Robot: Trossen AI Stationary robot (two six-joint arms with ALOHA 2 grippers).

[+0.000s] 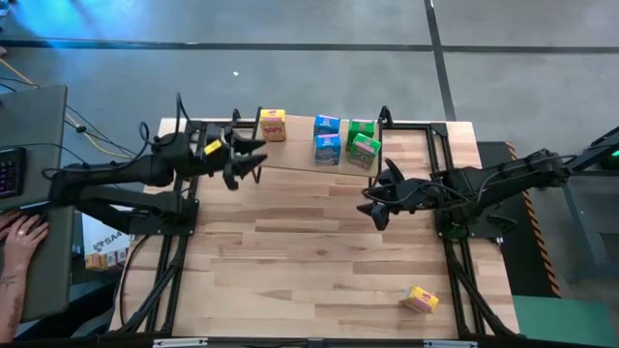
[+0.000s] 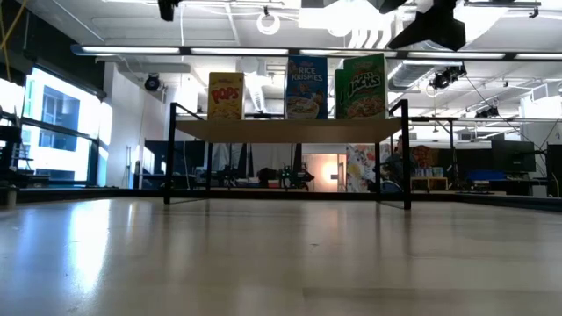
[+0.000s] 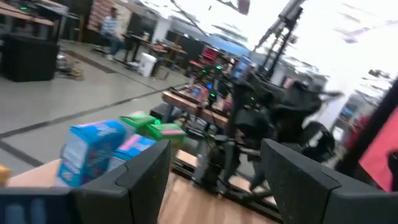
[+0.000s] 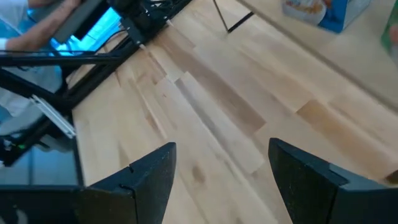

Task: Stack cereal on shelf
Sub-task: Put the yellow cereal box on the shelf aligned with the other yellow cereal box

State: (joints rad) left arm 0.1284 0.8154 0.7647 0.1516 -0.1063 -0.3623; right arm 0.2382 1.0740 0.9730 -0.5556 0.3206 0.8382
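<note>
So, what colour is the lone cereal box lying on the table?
Yellow; the lone cereal box shows best in the high view.

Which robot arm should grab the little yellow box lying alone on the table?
Probably the right. The right gripper is open and on the same side as the stray yellow cardboard cereal box; the left gripper hovers by the wood-topped shelf.

Readable text, low view: yellow cereal box on the shelf reads "POPS". Blue cereal box reads "RICE KRISPIES". Green cereal box reads "JACKS" (first word of the name too small to make out). Nothing legible in the wrist views.
</note>
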